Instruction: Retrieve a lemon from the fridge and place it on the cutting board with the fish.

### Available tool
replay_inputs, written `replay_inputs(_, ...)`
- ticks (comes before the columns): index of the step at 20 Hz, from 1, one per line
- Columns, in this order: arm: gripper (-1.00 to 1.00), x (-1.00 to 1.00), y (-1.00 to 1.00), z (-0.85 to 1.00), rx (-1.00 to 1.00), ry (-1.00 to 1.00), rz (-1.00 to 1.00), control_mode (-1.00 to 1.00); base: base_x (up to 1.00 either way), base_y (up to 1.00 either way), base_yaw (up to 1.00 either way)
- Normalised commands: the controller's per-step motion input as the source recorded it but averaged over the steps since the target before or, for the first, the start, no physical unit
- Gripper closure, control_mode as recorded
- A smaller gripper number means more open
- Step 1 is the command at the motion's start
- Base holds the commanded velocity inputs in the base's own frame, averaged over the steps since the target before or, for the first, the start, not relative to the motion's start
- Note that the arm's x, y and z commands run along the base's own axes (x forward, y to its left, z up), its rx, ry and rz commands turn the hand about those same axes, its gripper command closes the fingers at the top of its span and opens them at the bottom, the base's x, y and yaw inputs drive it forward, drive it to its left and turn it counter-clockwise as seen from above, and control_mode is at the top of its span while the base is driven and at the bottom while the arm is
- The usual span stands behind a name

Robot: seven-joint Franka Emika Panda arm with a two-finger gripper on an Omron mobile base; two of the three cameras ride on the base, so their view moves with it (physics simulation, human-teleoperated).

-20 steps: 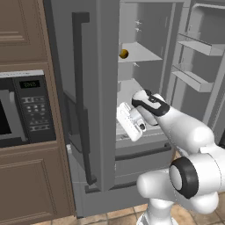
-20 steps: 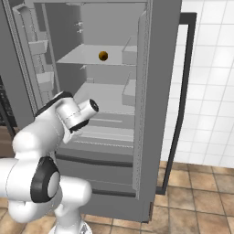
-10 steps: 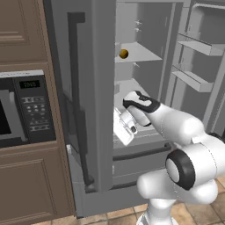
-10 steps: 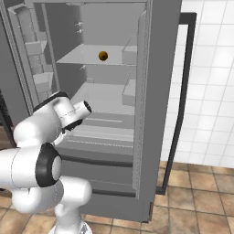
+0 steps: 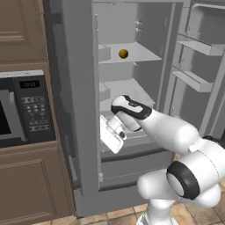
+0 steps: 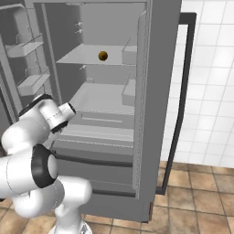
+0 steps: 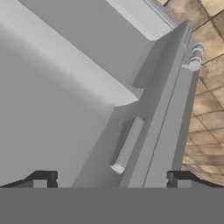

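The lemon [image 5: 123, 53] [image 6: 103, 55], small and yellow-orange, rests on an upper shelf inside the open grey fridge [image 5: 79, 88] [image 6: 160, 91]. My gripper [image 5: 109, 137] hangs well below it, at the level of the lower shelves and close to the inner edge of the left door, tilted downward. In the hand view the gripper [image 7: 111, 180] is open, its two dark fingertips [image 7: 43, 178] standing wide apart with nothing between them, looking at grey fridge panels and a door edge. The cutting board and the fish are out of view.
A black built-in microwave [image 5: 26, 110] sits in brown cabinets left of the fridge. Door bins [image 5: 193, 79] [image 6: 27, 50] line the swung-open doors. Tiled floor [image 6: 201, 183] and a white tiled wall [image 6: 210, 68] lie to the right.
The hand has swung down and to the left, toward the left door's inner edge, and tipped further downward. The jaws stayed open and the lemon has not moved.
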Motion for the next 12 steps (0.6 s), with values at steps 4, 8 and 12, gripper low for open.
replay_inputs(4, -1.00, -0.32, 0.69, 0.00, 0.00, 0.09, 0.00, -1.00, 0.00, 0.00, 0.00)
replay_inputs(8, -1.00, -0.03, 0.44, 0.00, 0.00, 0.06, -0.07, -1.00, 0.00, 0.00, 0.00)
replay_inputs(12, -1.00, 0.00, 0.35, 0.00, 0.00, 0.07, -0.12, -1.00, 0.00, 0.00, 0.00)
